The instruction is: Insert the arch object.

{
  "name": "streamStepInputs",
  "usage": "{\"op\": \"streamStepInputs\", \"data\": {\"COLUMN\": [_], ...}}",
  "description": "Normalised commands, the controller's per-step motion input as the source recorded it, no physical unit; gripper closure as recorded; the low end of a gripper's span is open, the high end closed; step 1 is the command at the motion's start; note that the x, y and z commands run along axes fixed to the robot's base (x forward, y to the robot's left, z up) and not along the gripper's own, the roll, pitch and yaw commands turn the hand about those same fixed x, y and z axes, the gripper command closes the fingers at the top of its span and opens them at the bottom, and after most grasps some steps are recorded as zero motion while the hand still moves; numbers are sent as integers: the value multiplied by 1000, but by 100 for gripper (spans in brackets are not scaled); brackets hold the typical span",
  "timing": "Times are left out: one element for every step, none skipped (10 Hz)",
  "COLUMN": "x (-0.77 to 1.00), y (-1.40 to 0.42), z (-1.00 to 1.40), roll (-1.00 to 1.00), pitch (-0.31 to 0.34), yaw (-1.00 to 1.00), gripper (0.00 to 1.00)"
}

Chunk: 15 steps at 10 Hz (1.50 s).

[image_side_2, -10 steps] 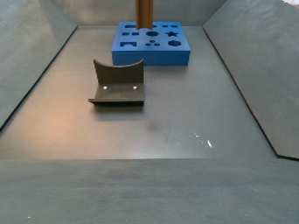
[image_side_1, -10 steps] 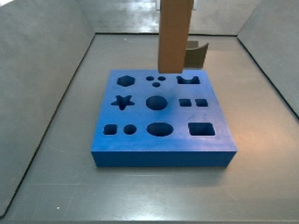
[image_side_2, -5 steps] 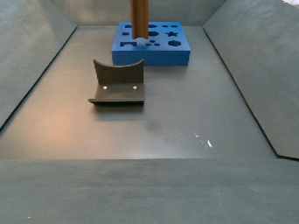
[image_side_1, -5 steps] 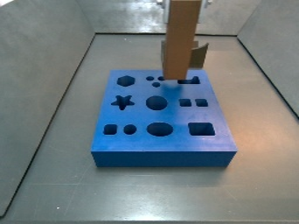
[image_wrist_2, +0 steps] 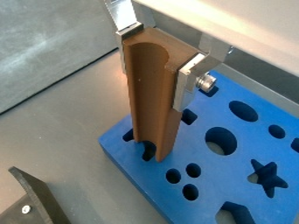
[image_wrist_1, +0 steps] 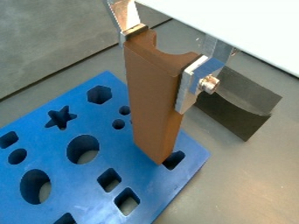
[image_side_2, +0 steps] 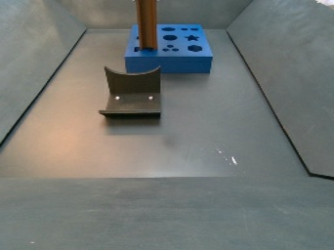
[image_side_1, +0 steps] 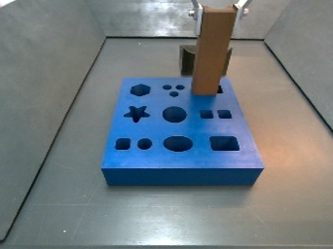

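Observation:
The arch object [image_side_1: 213, 53] is a tall orange-brown block with a concave groove along its whole length. It also shows in a side view [image_side_2: 146, 23] and in both wrist views [image_wrist_1: 155, 105] [image_wrist_2: 152, 92]. My gripper [image_wrist_1: 163, 48], also in a wrist view [image_wrist_2: 156, 48], is shut on its upper end. I hold it upright, with its lower end at the arch-shaped hole [image_wrist_1: 173, 161] in the far corner of the blue board [image_side_1: 156, 165]. The gripper is cut off at the upper edge of both side views.
The board has several other holes, among them a star [image_side_1: 135, 114] and a large round hole [image_side_1: 178, 145]. The dark fixture [image_side_2: 131, 94] stands on the grey floor apart from the board, and shows in a wrist view [image_wrist_1: 239, 107]. Grey walls enclose the floor.
The gripper has carried the arch object to the right over the board and lowered it, so its lower end has come down to the arch-shaped hole.

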Motion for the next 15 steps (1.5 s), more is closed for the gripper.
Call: {"op": "streamStepInputs", "data": {"x": [3,17,40,131,103,69,340,217,146,137,0,0,0,0,-40], "y": [0,0,0,0,0,0,0,49,74,106,103,103,40,3,0], "z": [-311,-314,-329,-326,-309,-306,-349,-360,-357,-371,-380,-394,-371,-369,-360], "roll": [16,11,0,0,7,9,64,144,203,230,230,206,130,89,66], "pitch": [-106,-109,-126,-114,-104,-103,-27,-26,-11,0,-17,-47,-77,-130,-156], "yaw": [0,0,0,-63,-51,-37,-23,0,0,0,-26,-60,-60,-40,-43], "gripper": [100,100,100,100,100,100,100,100,100,100,100,100,100,100,100]}}
